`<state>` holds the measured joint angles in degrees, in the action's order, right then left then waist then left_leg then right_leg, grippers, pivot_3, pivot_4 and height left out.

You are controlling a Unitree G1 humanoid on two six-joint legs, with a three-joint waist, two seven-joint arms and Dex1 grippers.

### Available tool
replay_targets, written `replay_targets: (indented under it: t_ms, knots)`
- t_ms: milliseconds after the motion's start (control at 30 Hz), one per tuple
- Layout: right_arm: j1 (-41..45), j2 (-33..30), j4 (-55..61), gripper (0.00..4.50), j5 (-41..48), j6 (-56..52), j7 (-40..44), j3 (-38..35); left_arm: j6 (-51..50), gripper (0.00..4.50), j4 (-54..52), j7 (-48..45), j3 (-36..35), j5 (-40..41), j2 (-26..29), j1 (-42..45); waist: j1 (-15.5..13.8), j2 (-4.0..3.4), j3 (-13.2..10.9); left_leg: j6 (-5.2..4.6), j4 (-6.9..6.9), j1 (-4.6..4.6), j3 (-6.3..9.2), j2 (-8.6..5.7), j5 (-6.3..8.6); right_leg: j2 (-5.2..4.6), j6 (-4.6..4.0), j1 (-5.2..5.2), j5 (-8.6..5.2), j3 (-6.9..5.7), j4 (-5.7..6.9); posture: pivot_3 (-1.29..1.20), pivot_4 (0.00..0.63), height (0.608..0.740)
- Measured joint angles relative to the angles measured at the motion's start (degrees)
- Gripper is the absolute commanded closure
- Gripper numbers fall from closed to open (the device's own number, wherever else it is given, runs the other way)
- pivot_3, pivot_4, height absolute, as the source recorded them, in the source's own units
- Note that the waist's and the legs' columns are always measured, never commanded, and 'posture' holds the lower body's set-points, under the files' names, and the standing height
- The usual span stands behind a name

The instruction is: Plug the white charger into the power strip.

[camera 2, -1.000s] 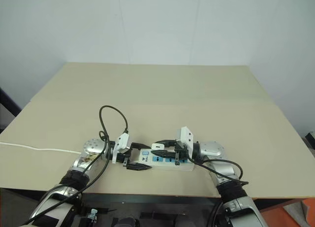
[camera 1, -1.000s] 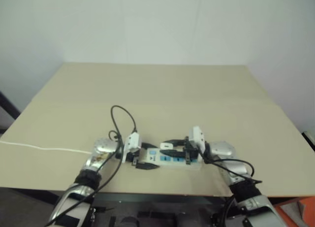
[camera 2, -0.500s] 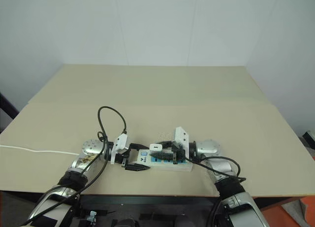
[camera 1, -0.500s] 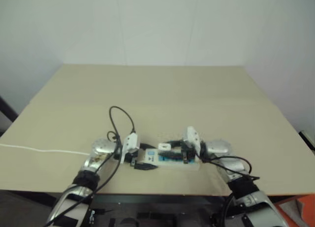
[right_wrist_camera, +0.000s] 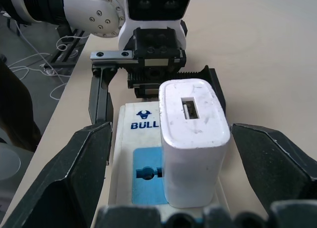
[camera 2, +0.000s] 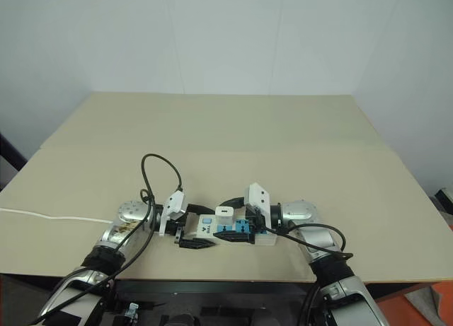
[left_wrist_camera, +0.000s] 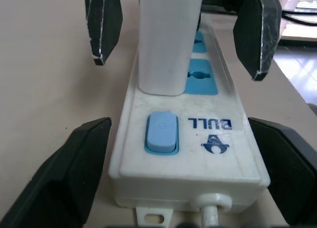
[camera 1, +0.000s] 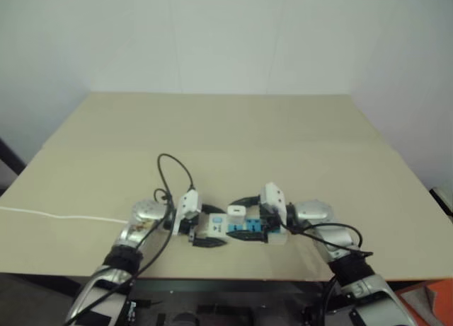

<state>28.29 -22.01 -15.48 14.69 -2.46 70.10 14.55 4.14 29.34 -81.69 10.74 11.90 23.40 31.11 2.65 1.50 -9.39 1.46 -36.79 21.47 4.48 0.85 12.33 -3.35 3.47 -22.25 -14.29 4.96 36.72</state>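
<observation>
The power strip (left_wrist_camera: 218, 159) lies flat near the table's front edge, blue switch toward my left gripper. The white charger (left_wrist_camera: 168, 40) stands upright in the socket beside that switch. My left gripper (camera 2: 210, 227) is open, with its fingers (left_wrist_camera: 74, 173) on either side of the strip's switch end. My right gripper (camera 2: 224, 220) faces it from the other end, also open. Its fingers (right_wrist_camera: 277, 163) flank the charger (right_wrist_camera: 193, 139) with clear gaps, touching nothing. In the left wrist view its black fingers (left_wrist_camera: 257, 30) sit apart beyond the charger.
The strip's thin white cord (camera 2: 49, 214) trails off to the table's left edge. A black cable loop (camera 2: 161, 172) rises from my left wrist. The tan table (camera 2: 226, 135) stretches wide behind the strip, and its front edge (camera 2: 212, 276) is close below it.
My right gripper has opened and let go of the charger, which stays standing in the strip. The left gripper's fingers have spread a little wider. Both hands kept their place.
</observation>
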Motion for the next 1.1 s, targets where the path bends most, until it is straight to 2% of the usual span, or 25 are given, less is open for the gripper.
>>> replay_targets:
  t_ms: [200, 367, 500, 633, 733, 1100]
  knots:
    - [-2.10, -1.90, 3.59, 0.00, 0.42, -0.55, -1.06, -2.23, -6.96, 0.01, -12.68, -2.24, -2.11, 4.60, 6.58, -2.41, -0.18, -0.05, -0.11, 0.01, 0.01, 0.16, 0.00, 0.00, 0.00, -0.04, 0.02, -0.11, -0.02, -0.01, -0.02, 0.00, 0.150, 0.740]
    - [-6.38, -9.82, 9.93, 0.00, 3.24, -3.58, -1.53, -8.36, -11.71, 0.01, -19.25, -2.35, -4.56, 8.21, 11.35, -5.54, -0.44, -0.03, -0.42, 0.00, -0.05, 0.94, 0.00, -0.02, -0.01, -0.05, -0.02, -0.94, 0.02, 0.00, 0.08, 0.00, 0.150, 0.740]
    - [-8.34, -16.44, 15.69, 0.00, 7.30, -5.99, -0.30, -14.03, -13.26, 0.01, -23.39, -1.78, -6.55, 10.02, 13.88, -7.35, -0.07, -0.13, -0.87, 0.00, -0.03, 0.95, -0.01, 0.00, 0.00, -0.04, -0.02, -0.96, 0.01, 0.02, 0.09, 0.00, 0.150, 0.740]
    - [-11.39, -22.06, 17.55, 0.00, 10.26, -7.56, 0.77, -19.87, -14.75, 0.01, -25.48, -1.35, -10.15, 11.79, 17.93, -9.33, -0.03, -0.06, -1.11, 0.00, -0.03, 0.92, -0.04, 0.02, -0.01, -0.03, -0.02, -0.94, -0.01, 0.03, 0.07, 0.00, 0.150, 0.740]
    - [-12.72, -23.98, 17.51, 0.00, 11.47, -8.09, 1.12, -22.55, -15.48, 0.01, -26.44, -0.99, -12.53, 13.02, 20.31, -10.06, -0.08, -0.08, -1.25, 0.00, -0.04, 0.92, -0.07, 0.01, -0.01, -0.04, -0.01, -0.94, -0.01, 0.05, 0.05, 0.00, 0.150, 0.740]
    - [-16.35, -28.93, 19.86, 0.00, 11.33, -10.51, 0.81, -25.05, -16.80, 0.01, -28.62, 0.32, -15.06, 14.82, 23.18, -13.84, -0.09, -0.11, -1.52, 0.00, -0.04, 0.93, -0.11, 0.03, -0.01, -0.04, 0.00, -0.96, -0.03, 0.07, 0.05, 0.00, 0.150, 0.740]
